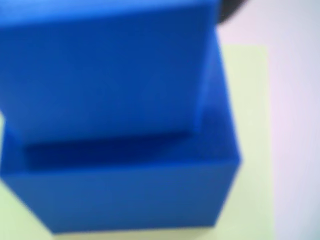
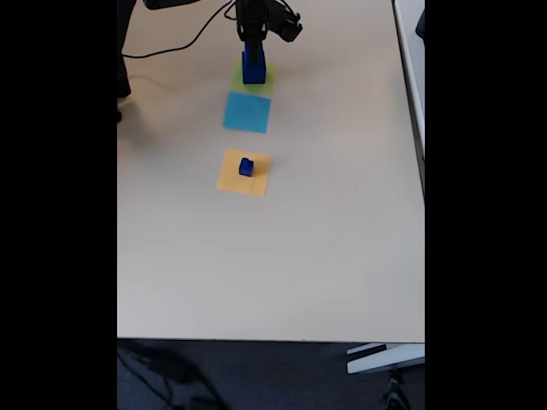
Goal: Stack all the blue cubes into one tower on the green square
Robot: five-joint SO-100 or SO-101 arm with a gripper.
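A medium blue cube (image 1: 100,70) rests on a larger blue cube (image 1: 125,200), which stands on the green square (image 1: 250,100). In the fixed view this stack (image 2: 253,70) rises from the green square (image 2: 264,86) at the far end of the table. My gripper (image 2: 253,53) comes straight down onto the upper cube and is opening to release it. Its fingertips are hidden in the blurred wrist view. A small blue cube (image 2: 246,166) sits apart on an orange square (image 2: 232,179).
A light-blue square (image 2: 247,112) lies between the green and orange ones. A black cable (image 2: 184,44) runs across the far left of the beige table (image 2: 273,265). The table's right edge (image 2: 422,171) borders another surface.
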